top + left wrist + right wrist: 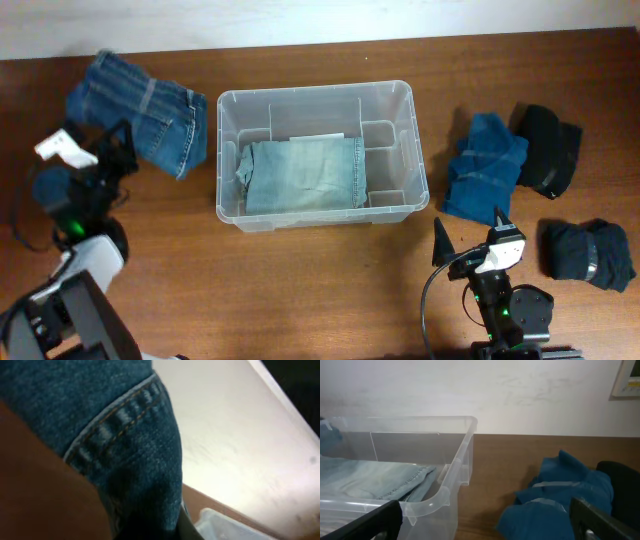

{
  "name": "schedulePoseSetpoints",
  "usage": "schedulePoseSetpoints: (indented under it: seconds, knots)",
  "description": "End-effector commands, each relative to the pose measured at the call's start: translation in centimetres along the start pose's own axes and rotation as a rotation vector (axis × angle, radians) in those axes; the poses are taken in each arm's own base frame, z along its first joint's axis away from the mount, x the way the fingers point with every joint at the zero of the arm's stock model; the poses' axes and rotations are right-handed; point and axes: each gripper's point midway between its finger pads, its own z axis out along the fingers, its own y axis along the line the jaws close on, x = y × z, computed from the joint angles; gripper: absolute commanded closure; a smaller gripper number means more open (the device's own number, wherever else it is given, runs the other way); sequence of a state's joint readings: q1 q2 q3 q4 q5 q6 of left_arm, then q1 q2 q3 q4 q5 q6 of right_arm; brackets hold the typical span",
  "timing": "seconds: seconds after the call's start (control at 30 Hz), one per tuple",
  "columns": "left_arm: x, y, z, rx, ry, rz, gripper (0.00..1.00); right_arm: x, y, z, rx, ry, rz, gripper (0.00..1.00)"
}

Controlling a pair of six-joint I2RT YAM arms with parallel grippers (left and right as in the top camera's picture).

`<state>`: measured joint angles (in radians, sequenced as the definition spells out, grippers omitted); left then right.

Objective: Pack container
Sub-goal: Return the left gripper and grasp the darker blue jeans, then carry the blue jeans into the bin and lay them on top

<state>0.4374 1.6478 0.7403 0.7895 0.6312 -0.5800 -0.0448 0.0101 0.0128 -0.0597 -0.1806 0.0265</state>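
The container (228, 104), a clear plastic bin, stands mid-table with folded light-wash jeans (305, 172) inside. Its corner shows in the left wrist view (225, 527) and its right end in the right wrist view (457, 467), with the light jeans (375, 480) in it. Blue jeans (140, 115) lie left of the bin. My left gripper (113, 142) is at their lower left edge. In the left wrist view the denim (115, 425) fills the left and middle of the frame and sits between the narrowed jaws (155, 532). My right gripper (468, 225) is open and empty, in front of the bin's right corner.
A folded blue garment (487, 165) lies right of the bin and also shows in the right wrist view (560, 495). A black garment (548, 150) lies beyond it, and a dark navy one (590, 255) at the front right.
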Motion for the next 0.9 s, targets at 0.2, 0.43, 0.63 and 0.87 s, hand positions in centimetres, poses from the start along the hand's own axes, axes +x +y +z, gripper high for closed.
schedulePoseSetpoints:
  seconds: [0.2, 0.43, 0.63, 0.87]
  knots:
    - [-8.8, -13.7, 1.3, 0.147, 0.085, 0.69, 0.99, 0.3, 0.0, 0.0, 0.003, 0.004, 0.005, 0.02]
    - [-8.9, -20.4, 2.8, 0.035, 0.134, 1.063, 1.0, 0.3, 0.0, 0.0, 0.003, 0.004, 0.005, 0.02]
    - [-6.6, -25.7, 3.5, 0.056, 0.119, 1.344, 1.0, 0.3, 0.0, 0.0, 0.003, 0.004, 0.005, 0.02]
    - [-0.5, -30.5, 3.0, 0.075, 0.205, 1.767, 1.0, 0.3, 0.0, 0.0, 0.003, 0.004, 0.005, 0.01]
